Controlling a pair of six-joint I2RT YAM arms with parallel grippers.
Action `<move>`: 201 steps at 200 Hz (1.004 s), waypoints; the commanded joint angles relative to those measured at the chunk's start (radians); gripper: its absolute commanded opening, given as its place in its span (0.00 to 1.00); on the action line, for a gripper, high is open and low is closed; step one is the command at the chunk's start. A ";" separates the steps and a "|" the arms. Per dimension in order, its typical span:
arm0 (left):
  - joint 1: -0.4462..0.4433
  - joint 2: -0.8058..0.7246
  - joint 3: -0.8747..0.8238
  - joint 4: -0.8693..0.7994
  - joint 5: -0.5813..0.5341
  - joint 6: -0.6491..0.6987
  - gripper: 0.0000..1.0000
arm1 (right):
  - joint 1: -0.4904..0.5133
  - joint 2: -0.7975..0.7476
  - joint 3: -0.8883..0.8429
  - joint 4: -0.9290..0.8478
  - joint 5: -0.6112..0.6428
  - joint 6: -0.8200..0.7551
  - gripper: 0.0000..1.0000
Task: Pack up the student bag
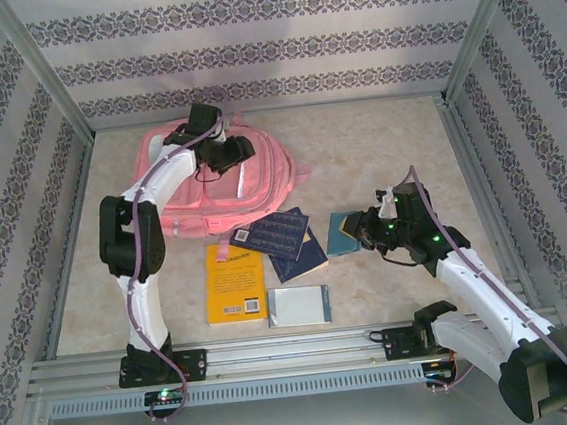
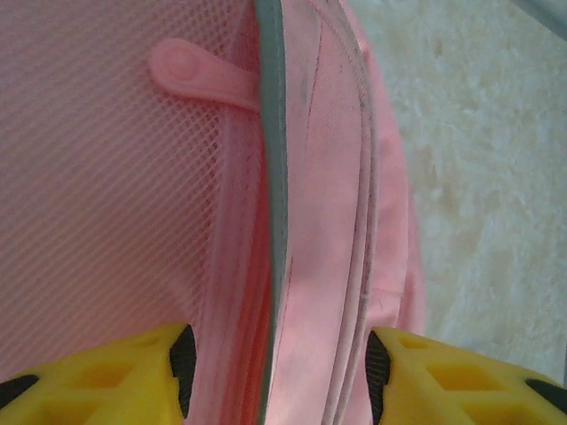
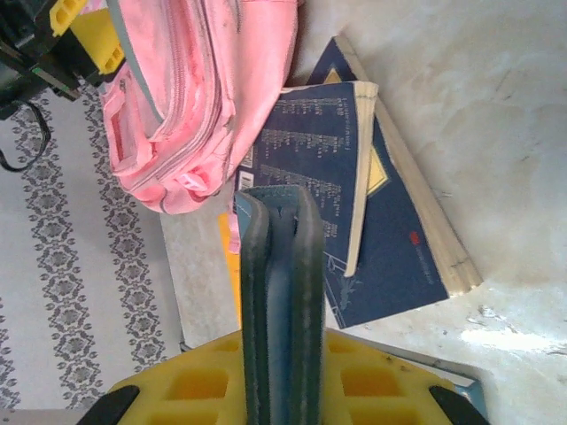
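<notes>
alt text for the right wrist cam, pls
The right hand grips a thin blue book edge-on, seen from the wrist. Beyond it two dark blue books lie overlapped on the pale table, with the pink student bag at upper left.

Print on book covers (image 3: 310, 150) illegible

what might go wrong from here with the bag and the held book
The left gripper straddles a thin fold of the student bag; the fabric may slip out when pulled. The right gripper pinches the teal book by one edge, so it might pivot or drop. The navy books touch the bag's near edge and may shift with it.
</notes>
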 commanded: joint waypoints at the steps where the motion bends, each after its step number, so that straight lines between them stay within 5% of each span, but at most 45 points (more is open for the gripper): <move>1: -0.006 0.032 0.071 0.051 0.075 0.023 0.50 | -0.014 0.000 0.015 -0.038 -0.015 -0.025 0.04; 44: -0.041 0.062 0.035 0.087 0.117 0.008 0.37 | -0.023 0.035 -0.008 0.013 -0.022 -0.008 0.03; 90: -0.047 0.019 -0.001 0.075 0.115 0.007 0.00 | -0.023 0.145 0.071 0.076 0.011 -0.004 0.02; 201: 0.000 -0.356 -0.150 0.132 0.202 -0.156 0.00 | 0.027 0.558 0.457 0.136 0.123 -0.060 0.01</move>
